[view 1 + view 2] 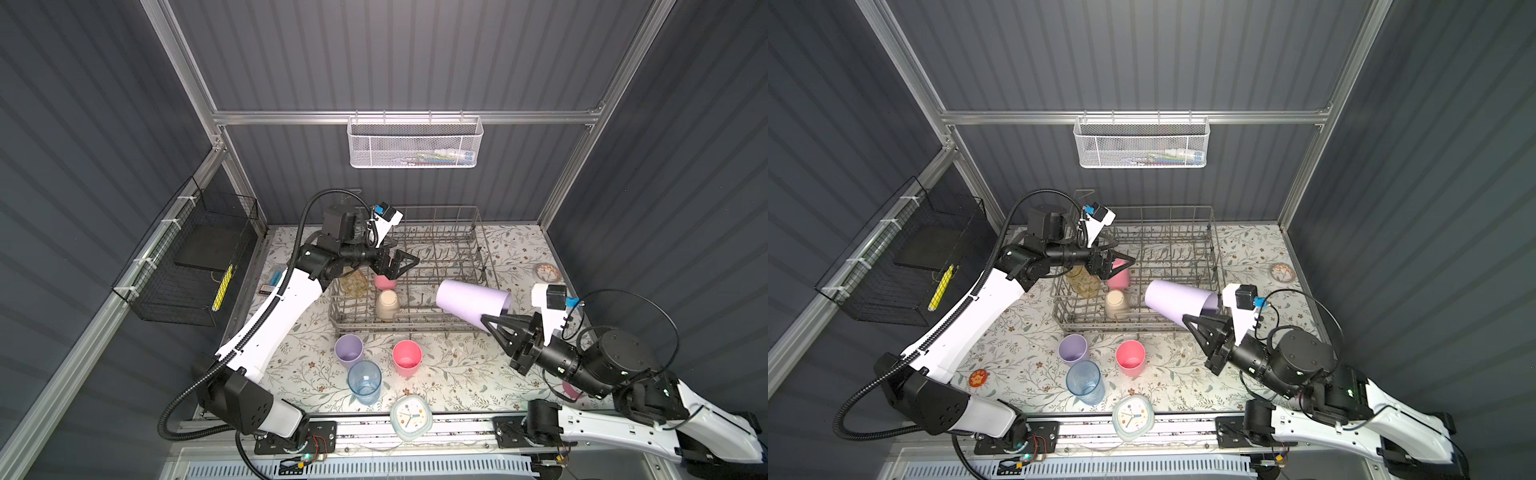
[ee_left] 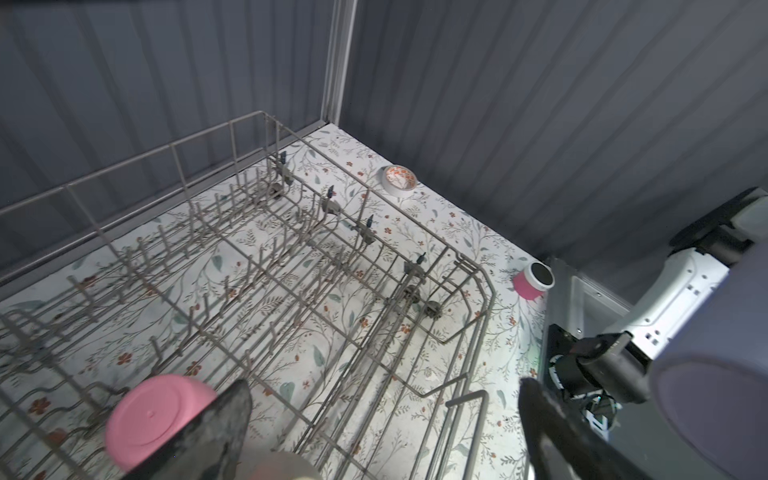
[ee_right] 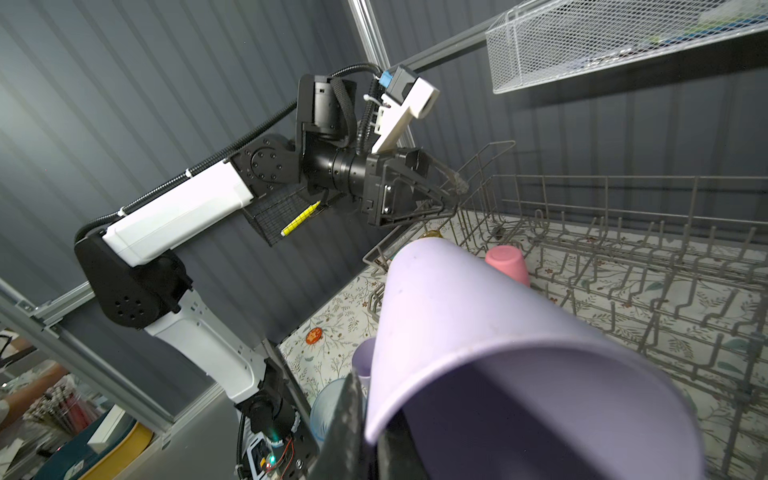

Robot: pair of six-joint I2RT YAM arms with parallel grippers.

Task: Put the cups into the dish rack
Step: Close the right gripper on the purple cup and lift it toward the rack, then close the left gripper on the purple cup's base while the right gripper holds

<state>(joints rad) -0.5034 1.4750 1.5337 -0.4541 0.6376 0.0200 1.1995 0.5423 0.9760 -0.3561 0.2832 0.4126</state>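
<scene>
Lilac cup (image 1: 469,300) juts sideways, rim seemingly pinched in right claw (image 1: 491,322).

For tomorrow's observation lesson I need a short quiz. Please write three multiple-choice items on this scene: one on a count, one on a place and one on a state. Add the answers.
1. How many cups stand upright on the table in front of the dish rack?
A) one B) three C) five

2. Where is the beige cup?
A) inside the rack B) on the table C) held in a gripper

3. What is the right gripper doing?
A) open and empty B) shut on a tipped lilac cup C) shut on the beige cup

Answers:
1 B: the standing lilac cup, blue cup and standing pink cup are there.
2 A: it sits among the wires near the rack's front.
3 B: its fingers pinch the cup's rim, with the cup lying sideways over the rack's edge.
</scene>
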